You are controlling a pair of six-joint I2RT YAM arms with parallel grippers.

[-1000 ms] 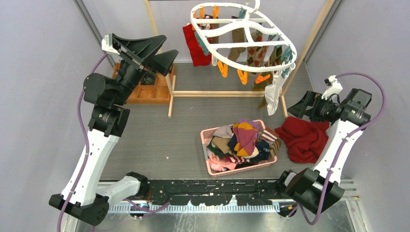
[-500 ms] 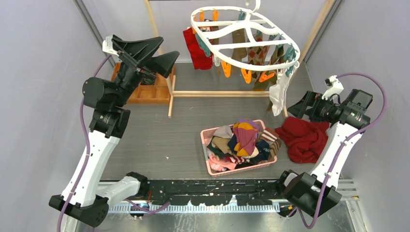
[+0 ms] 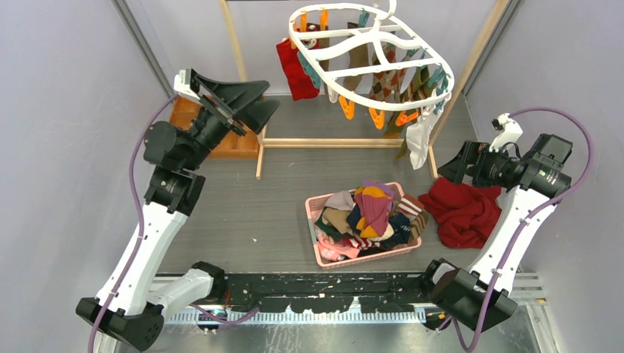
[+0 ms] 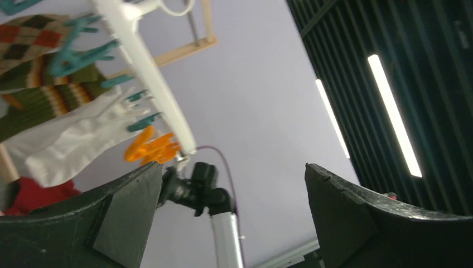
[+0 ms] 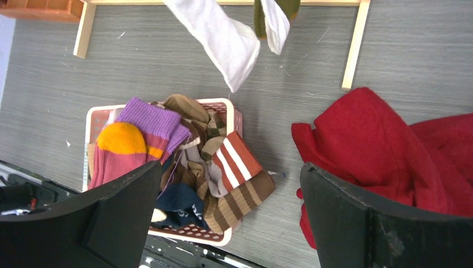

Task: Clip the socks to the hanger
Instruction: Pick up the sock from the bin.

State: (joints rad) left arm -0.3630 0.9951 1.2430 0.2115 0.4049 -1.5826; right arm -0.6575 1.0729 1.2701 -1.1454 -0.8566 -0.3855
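Loosely heaped, the socks point(image 3: 375, 209) lay in the pink basket point(image 3: 310, 217) on the worktop point(image 3: 250, 209), below and just left of the right fingers point(image 5: 346, 218) (spread wide, holding nothing), so that arm looked the nearer. The left fingers point(image 3: 234, 92), equally wide and empty, pointed up toward the hanger point(image 4: 146, 78).

Shows white shells on the long links and black housings at joints and bases of the left arm point(image 3: 147, 243) and right arm point(image 3: 508, 220), trails a purple cable point(image 3: 134, 176) along each, ends in broad matte-black left gripper point(image 3: 272, 95) and right gripper point(image 3: 450, 165).
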